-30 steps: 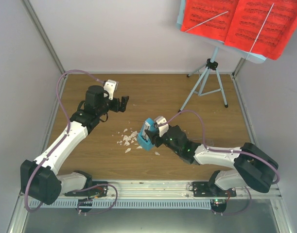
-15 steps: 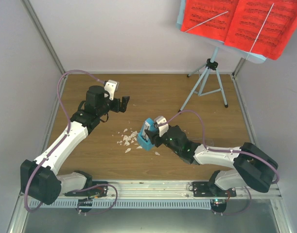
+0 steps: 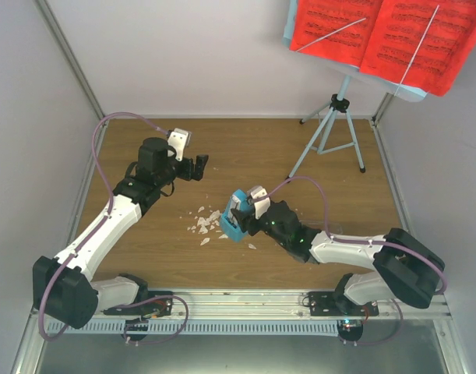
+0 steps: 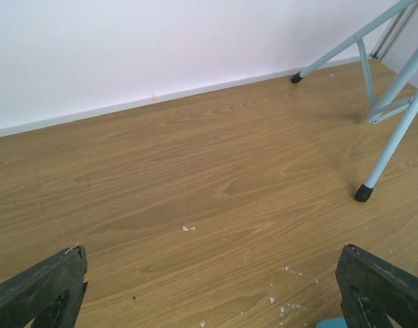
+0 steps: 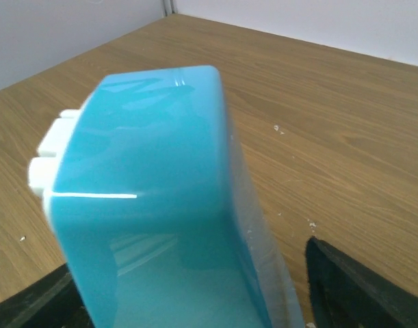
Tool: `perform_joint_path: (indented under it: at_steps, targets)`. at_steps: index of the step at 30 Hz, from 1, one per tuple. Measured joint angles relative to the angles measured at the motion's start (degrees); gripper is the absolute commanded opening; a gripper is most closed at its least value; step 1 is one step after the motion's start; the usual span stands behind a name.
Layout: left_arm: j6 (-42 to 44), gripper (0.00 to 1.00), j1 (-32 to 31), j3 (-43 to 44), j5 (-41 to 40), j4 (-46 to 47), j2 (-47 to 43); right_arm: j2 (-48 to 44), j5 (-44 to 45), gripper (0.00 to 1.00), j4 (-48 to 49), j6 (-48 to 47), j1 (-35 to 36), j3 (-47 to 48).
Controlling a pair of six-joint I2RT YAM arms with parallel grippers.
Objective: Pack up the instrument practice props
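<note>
A small blue box (image 3: 231, 219) stands among white scraps mid-table, and it fills the right wrist view (image 5: 154, 205). My right gripper (image 3: 242, 213) straddles it, open: the right finger (image 5: 359, 287) stands off the box's side with bare wood showing between, and the left finger sits low at the box's other side. The pale-blue music stand (image 3: 336, 117) stands at the back right on its tripod, carrying red sheet-music pages (image 3: 386, 35). My left gripper (image 3: 197, 166) hovers open and empty over bare wood (image 4: 209, 294), facing the stand's legs (image 4: 393, 102).
Small white scraps (image 3: 204, 223) lie scattered left of the box. White walls and metal frame posts close in the wooden table (image 3: 261, 148) at the back and sides. A metal rail runs along the near edge by the arm bases.
The right gripper's jaws have eased apart a little around the blue box. Both arms stay where they were.
</note>
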Motion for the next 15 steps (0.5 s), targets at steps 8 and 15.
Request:
perform_joint_path:
  at_steps: [8,15]
  targets:
    - [1.4,0.99,-0.2,-0.6,1.4,0.5,-0.5,-3.9,-0.3,1.0,-4.4,-0.8,-0.3,0.0]
    - [6.0,0.99,-4.7,-7.4,3.1,5.1,-11.3,-18.2,-0.3,1.0,-16.4,-2.8,-1.2,2.4]
